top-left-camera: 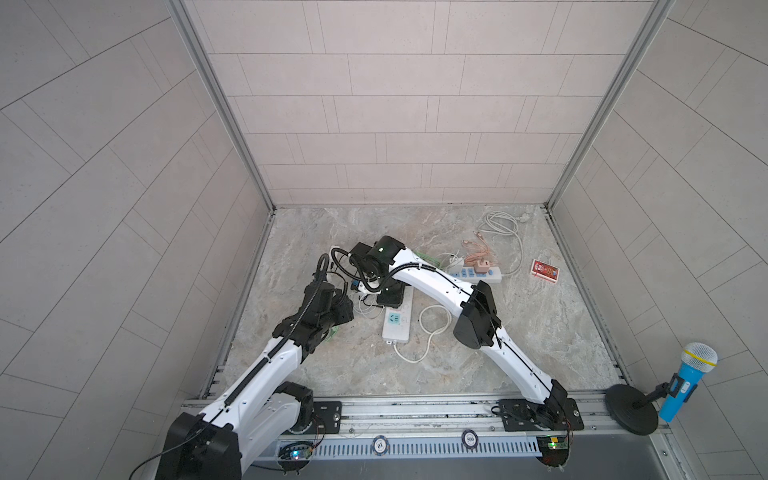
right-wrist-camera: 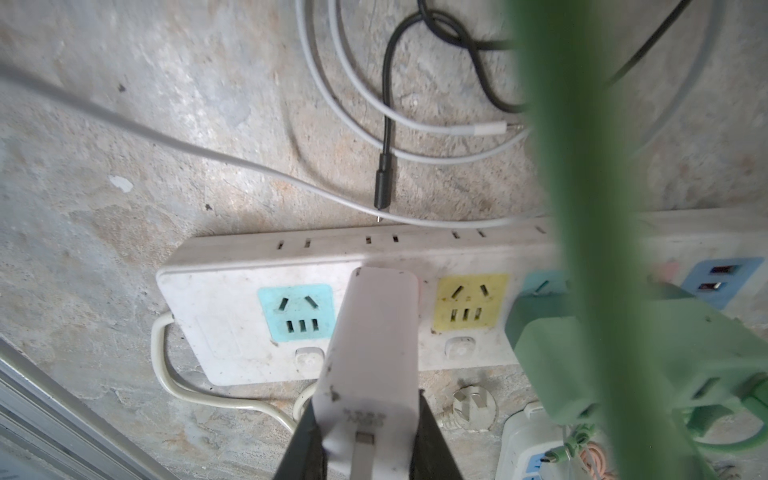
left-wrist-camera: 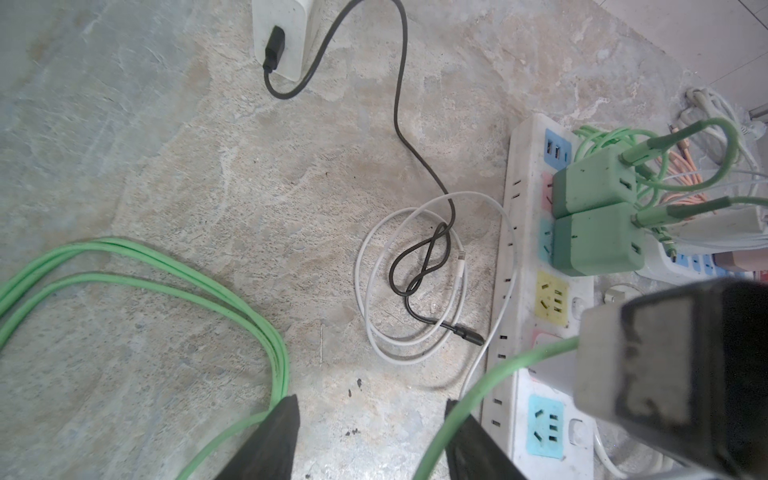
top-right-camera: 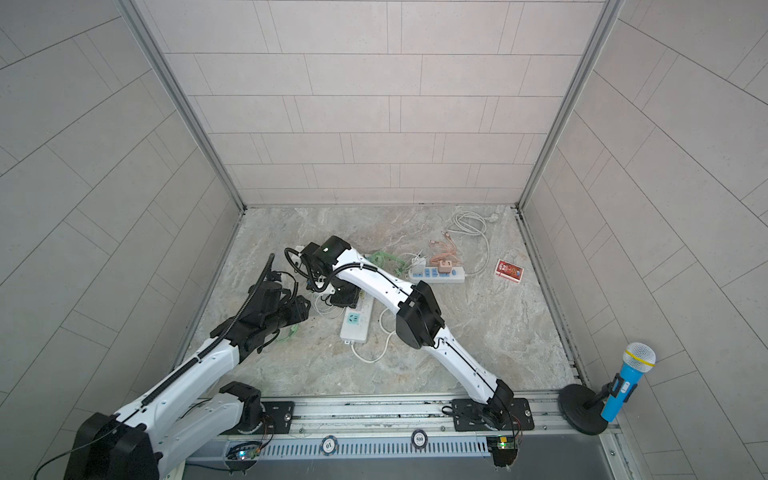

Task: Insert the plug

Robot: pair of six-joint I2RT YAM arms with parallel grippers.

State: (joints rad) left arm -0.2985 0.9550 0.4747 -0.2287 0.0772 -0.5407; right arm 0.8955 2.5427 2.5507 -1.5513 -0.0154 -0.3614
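Note:
My right gripper (right-wrist-camera: 365,397) is shut on the white plug (right-wrist-camera: 374,332), a block-shaped adapter with a cable at its back. The plug's front end rests on the white power strip (right-wrist-camera: 220,316) between the cyan socket (right-wrist-camera: 297,311) and the yellow socket (right-wrist-camera: 469,305); its prongs are hidden. In both top views the right gripper (top-left-camera: 388,297) (top-right-camera: 345,297) stands over the strip (top-left-camera: 397,328) (top-right-camera: 355,328). My left gripper (left-wrist-camera: 370,436) is open just left of the strip, nothing between its fingers. A green cable (left-wrist-camera: 498,370) crosses in front of one finger.
Two green adapters (left-wrist-camera: 594,183) sit plugged in farther along the strip. Black cable (left-wrist-camera: 419,266) and a white cable coil (left-wrist-camera: 374,266) lie beside it. A second strip (top-left-camera: 473,274), a red box (top-left-camera: 544,270) and a blue microphone (top-left-camera: 685,382) are at the right.

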